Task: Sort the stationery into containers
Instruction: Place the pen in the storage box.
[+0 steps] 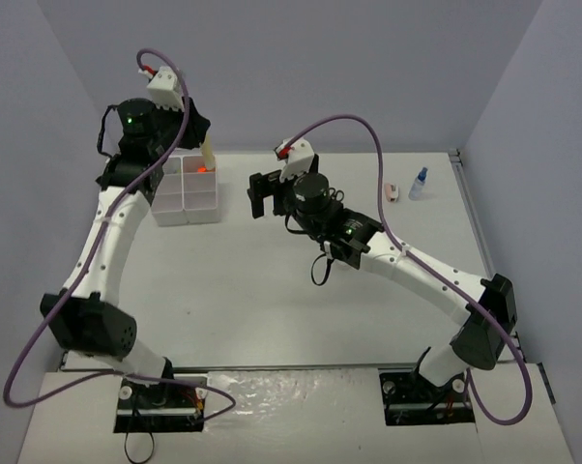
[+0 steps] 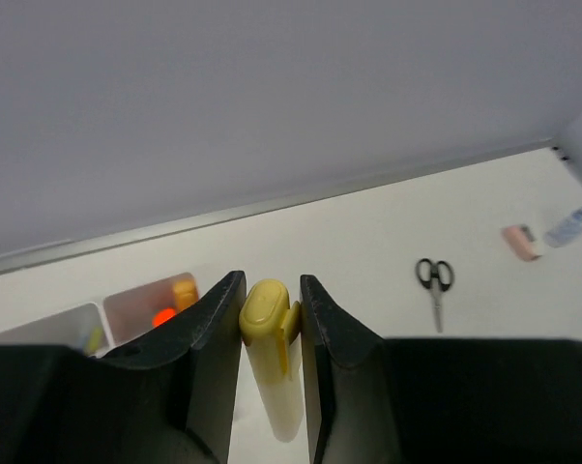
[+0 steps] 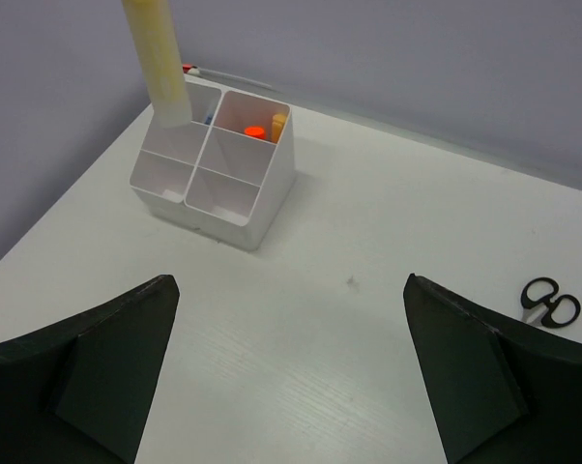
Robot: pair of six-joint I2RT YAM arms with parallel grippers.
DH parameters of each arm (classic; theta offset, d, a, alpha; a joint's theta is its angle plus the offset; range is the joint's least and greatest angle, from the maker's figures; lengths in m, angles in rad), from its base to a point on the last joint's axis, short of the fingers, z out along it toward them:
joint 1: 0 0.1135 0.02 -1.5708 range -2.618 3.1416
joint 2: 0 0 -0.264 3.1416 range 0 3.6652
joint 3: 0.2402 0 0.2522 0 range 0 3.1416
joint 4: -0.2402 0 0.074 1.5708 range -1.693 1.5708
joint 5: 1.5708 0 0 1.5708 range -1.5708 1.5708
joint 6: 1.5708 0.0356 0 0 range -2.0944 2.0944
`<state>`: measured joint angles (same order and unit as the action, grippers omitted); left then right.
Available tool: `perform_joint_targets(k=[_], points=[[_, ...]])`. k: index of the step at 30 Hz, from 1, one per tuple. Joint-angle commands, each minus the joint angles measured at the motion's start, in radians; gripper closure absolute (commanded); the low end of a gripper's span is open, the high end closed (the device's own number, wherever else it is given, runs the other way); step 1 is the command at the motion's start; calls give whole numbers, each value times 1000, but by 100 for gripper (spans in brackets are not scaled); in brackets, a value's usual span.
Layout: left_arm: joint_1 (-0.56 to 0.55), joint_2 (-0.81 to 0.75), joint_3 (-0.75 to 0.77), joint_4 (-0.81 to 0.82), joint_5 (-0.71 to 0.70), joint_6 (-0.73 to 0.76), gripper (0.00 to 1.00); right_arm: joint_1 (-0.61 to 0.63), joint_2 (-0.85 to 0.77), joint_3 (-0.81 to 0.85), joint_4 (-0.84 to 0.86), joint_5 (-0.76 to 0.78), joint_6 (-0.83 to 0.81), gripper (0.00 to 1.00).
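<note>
The left hand (image 2: pixel 270 282) clamps a pale yellow stick (image 2: pixel 272 372) with a rounded cap and side clip. The stick stands upright, its lower end still in the air, not yet at the white tray (image 3: pixel 257 208). The right hand (image 3: pixel 291 285) hangs spread wide over the table (image 3: pixel 368 242).

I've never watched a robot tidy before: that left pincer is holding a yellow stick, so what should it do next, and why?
Probably carry it over a compartment and ease it down, then open. The left pincer grips the yellow stick upright, its lower end still high in the air, not yet at the white tray, so it must come over a compartment and well down before release.
</note>
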<state>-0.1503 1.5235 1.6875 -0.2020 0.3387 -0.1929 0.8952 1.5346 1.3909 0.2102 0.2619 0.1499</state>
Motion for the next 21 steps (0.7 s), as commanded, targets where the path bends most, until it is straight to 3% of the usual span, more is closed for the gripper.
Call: perform_joint_targets(k=[1,4,9,16,21], points=[[42,160,108,157,-64,190,100,-37,-93,-29,45,22,8,0],[70,291,147,240,-46,284,100,-78,-128,-59,26,28,12,0],[115,382,175,266,-53,281,100,-154,-173,-73,-2,29,23,0],[180,417,130,378,-21,252,100,-240,-159,-68,-9,-9,44,0],[187,420,136,477,76,238,100,-263,-102,-11,-11,-59,51,0]])
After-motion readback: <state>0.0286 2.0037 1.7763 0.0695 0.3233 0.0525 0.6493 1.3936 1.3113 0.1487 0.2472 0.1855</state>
